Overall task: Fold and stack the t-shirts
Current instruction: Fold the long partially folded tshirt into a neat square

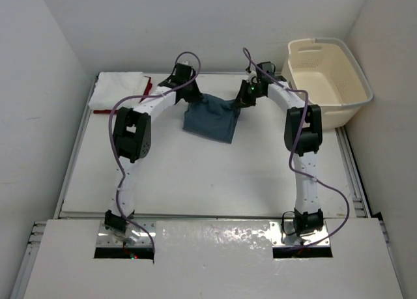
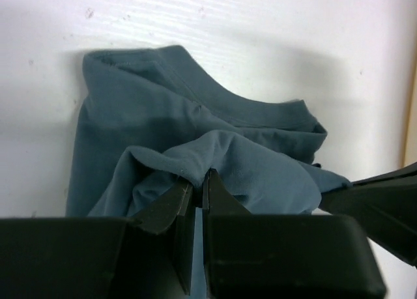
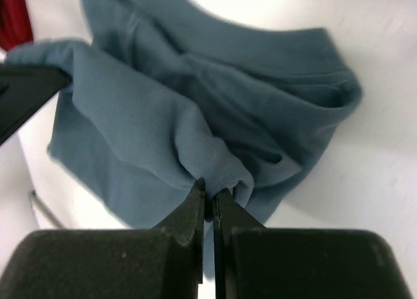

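Teal-blue t-shirt point(image 1: 210, 120) lies bunched at the far middle of the surface point(image 1: 215, 175), between both arms, each reaching forward with elbow raised. White t-shirt point(image 1: 116, 90) and red t-shirt point(image 1: 148, 89) lie at far left. Left wrist view: left gripper point(image 2: 199, 182) is clenched on a raised fold of the teal cloth. Right wrist view: right gripper point(image 3: 208, 191) pinches another fold likewise.

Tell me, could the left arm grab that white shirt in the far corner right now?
Not right now, I think. The white shirt lies close and uncovered, but the left gripper is shut on the teal shirt, which the right gripper pinches too. It would have to let go first.
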You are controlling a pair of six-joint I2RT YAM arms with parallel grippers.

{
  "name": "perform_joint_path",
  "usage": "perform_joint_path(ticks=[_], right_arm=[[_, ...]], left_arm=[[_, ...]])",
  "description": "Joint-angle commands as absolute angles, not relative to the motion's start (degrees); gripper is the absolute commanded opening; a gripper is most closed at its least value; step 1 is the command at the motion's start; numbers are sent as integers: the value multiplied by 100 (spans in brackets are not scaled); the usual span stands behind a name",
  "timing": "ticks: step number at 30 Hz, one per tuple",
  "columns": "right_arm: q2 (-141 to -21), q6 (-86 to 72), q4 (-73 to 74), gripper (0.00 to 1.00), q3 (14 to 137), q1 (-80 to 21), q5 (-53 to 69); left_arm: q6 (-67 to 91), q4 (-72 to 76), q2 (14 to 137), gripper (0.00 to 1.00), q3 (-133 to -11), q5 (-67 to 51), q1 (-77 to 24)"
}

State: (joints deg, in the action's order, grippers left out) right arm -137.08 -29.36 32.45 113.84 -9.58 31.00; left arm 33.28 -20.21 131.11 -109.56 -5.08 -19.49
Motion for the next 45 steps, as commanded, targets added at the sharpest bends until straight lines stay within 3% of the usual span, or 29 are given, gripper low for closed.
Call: perform_joint_path(ticks=[1, 2, 3, 4, 5, 6, 7, 11, 15, 19, 28, 37, 45], right_arm=[[-13877, -3138, 2488, 0, 11908, -914, 2874], [-13930, -3120, 2418, 19, 11961, -905, 2735], [-13992, -3138, 2382, 32, 12040, -888, 2664], [-14097, -3085, 2338, 45, 12250, -888, 2637], [-14132, -3120, 2355, 80, 12365, -888, 2498], [-14142, -3094, 2329, 97, 12558, -879, 2540], [-14089, -3068, 2312, 99, 12612, -879, 2592], [-13328, -3112, 1856, 99, 11885, -914, 2927], [-12552, -3102, 1443, 99, 10795, -1098, 2961], [-12480, -3427, 985, 99, 10283, -1335, 3208], [-13683, -4569, 35, 99, 10713, -1424, 3314], [-15212, -4922, 35, 99, 12049, -1082, 2918], [-14802, -4738, -211, 99, 12067, -1028, 3584]], left_arm=[[3235, -1731, 13227, 0, -11520, -334, -1863], [3226, -1871, 13315, 11, -11670, -351, -1820], [3226, -1916, 13455, 49, -11924, -369, -1811], [3182, -1942, 13500, 74, -12031, -378, -1802], [3173, -1986, 13561, 99, -12119, -395, -1784], [3112, -2030, 13562, 100, -12294, -430, -1784], [3077, -2074, 13544, 100, -12365, -474, -1784], [2997, -2128, 12835, 100, -11946, -781, -1802], [3120, -1522, 11920, 100, -10193, -1124, -1924], [3226, -1038, 11593, 100, -9256, -1529, -2065], [3190, -827, 11742, 100, -8315, -1827, -1907], [3191, -703, 11883, 99, -7726, -1864, -1591], [2989, -887, 11673, 99, -8015, -2145, -1591]])
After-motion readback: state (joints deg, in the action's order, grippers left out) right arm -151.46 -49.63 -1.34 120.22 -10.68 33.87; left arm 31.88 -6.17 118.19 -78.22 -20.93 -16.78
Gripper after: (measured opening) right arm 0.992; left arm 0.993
